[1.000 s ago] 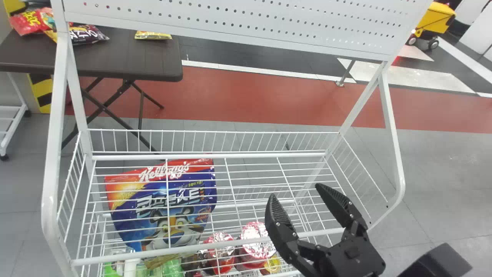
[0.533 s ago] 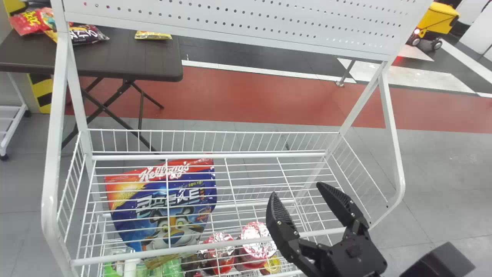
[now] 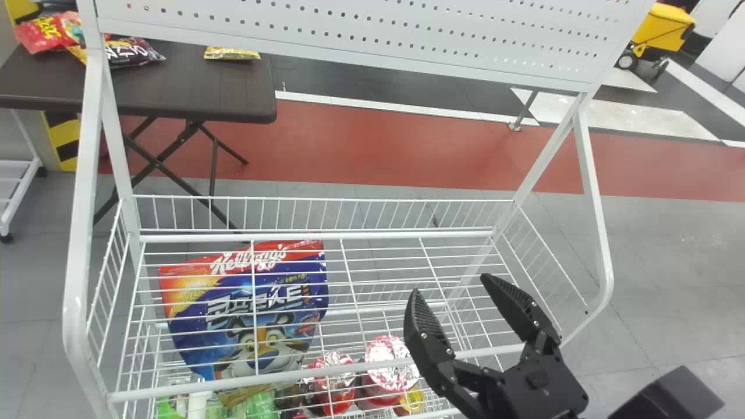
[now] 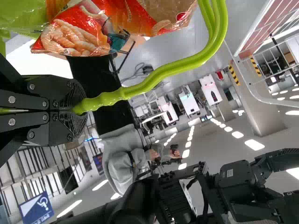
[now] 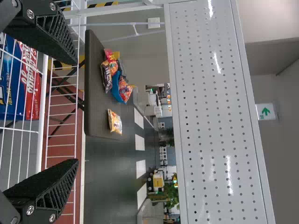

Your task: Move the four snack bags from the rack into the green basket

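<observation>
My right gripper (image 3: 449,285) stands open over the right part of the white wire rack (image 3: 314,235), nothing between its fingers. The right wrist view has the same gripper (image 5: 75,111) with its fingers wide apart. In the left wrist view, my left gripper (image 4: 80,106) is shut on the wavy green handle of the basket (image 4: 168,72). Beside the handle lie a red-orange snack bag (image 4: 77,36) and more shiny packaging (image 4: 163,14), with the green basket wall (image 4: 21,14) at the corner. How many bags the basket holds I cannot tell.
Below the rack's upper wire level are a large blue cereal bag (image 3: 250,314) and foil-topped red tubs (image 3: 389,372). A perforated white panel (image 3: 349,35) spans the rack's top. Behind stands a dark table (image 3: 192,87) with several packets.
My right gripper has shifted very slightly up and right in the head view, still open. In the background, the yellow machine has moved a little to the right.
</observation>
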Robot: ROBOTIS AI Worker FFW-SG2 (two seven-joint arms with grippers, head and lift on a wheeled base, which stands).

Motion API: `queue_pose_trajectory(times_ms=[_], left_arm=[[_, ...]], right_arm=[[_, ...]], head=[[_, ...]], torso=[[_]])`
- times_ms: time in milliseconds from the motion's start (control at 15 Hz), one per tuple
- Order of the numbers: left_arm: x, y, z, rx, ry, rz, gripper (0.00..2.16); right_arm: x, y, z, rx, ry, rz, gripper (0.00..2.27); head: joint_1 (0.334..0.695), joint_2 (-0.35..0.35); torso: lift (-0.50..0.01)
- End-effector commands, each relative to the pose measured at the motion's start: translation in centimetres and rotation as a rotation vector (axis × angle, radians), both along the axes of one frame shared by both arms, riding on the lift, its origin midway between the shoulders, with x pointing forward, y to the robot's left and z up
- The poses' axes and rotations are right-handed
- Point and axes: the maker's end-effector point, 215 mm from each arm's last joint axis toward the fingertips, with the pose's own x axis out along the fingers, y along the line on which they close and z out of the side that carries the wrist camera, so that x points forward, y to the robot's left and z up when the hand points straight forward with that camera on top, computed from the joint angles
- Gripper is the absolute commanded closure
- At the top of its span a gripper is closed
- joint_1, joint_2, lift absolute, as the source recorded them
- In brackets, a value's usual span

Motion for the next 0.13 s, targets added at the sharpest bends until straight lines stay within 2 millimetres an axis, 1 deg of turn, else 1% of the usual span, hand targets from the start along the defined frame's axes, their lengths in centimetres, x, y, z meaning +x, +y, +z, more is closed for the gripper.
queue_pose_trajectory(times_ms=[0, 67], left_arm=[[-0.02, -0.01, 0.08, -0.001, -0.002, 0.0, 1.46], [-0.06, -0.06, 0.09, -0.002, -0.001, -0.001, 1.47]], right_arm=[[-0.06, 0.0, 0.11, 0.0, -0.001, 0.0, 0.06], [-0.06, 0.01, 0.12, 0.002, 0.0, 0.0, 0.06]], head=[[0.695, -0.35], [0.695, -0.35]], torso=[[0.0], [0.0]])
